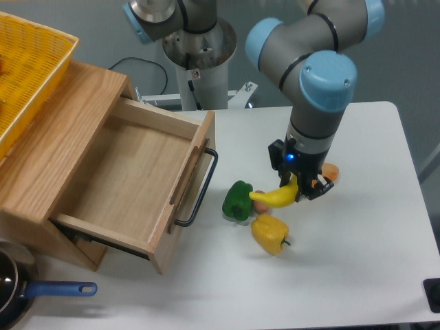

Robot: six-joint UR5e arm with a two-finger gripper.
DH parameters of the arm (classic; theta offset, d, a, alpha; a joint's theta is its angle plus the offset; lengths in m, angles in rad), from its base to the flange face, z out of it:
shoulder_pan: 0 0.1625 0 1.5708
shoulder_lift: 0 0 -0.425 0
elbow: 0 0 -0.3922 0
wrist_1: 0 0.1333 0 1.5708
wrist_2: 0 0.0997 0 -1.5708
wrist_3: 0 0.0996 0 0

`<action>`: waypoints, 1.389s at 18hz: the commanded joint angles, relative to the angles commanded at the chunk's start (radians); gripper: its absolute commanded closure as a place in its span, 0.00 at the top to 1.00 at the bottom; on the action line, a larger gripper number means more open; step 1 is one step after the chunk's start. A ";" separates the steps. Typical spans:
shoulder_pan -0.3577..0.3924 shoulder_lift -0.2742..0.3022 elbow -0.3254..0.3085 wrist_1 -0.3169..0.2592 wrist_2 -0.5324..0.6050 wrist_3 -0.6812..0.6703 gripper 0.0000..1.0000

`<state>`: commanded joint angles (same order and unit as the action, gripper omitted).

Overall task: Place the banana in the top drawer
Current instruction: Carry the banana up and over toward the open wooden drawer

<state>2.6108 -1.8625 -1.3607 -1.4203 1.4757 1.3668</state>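
Yellow banana (273, 197) pinched at its right end by the gripper (300, 190), jaws closed on it.
It sits mid-table, reaching left over a green bell pepper (238, 201) and above a yellow bell pepper (269, 233); something orange (329, 172) peeks out behind the gripper. Oak top drawer (130, 180) is pulled open by the table's left edge, black handle (199, 188) facing the peppers, with a yellow mesh basket (29, 65) on the cabinet.
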 joint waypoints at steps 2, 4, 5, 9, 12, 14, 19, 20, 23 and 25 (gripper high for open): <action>0.000 0.014 0.000 -0.040 0.000 -0.002 0.31; -0.005 0.046 -0.002 -0.077 -0.005 -0.029 0.31; -0.012 0.049 -0.002 -0.088 -0.005 -0.046 0.31; -0.009 0.080 -0.002 -0.132 -0.081 -0.084 0.31; -0.009 0.097 0.000 -0.172 -0.103 -0.109 0.31; -0.009 0.097 0.003 -0.192 -0.103 -0.112 0.32; -0.014 0.138 0.003 -0.227 -0.113 -0.114 0.32; -0.014 0.140 0.005 -0.233 -0.129 -0.115 0.32; -0.017 0.154 0.005 -0.243 -0.185 -0.167 0.32; -0.034 0.164 0.003 -0.244 -0.186 -0.181 0.32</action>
<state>2.5772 -1.6982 -1.3576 -1.6644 1.2901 1.1858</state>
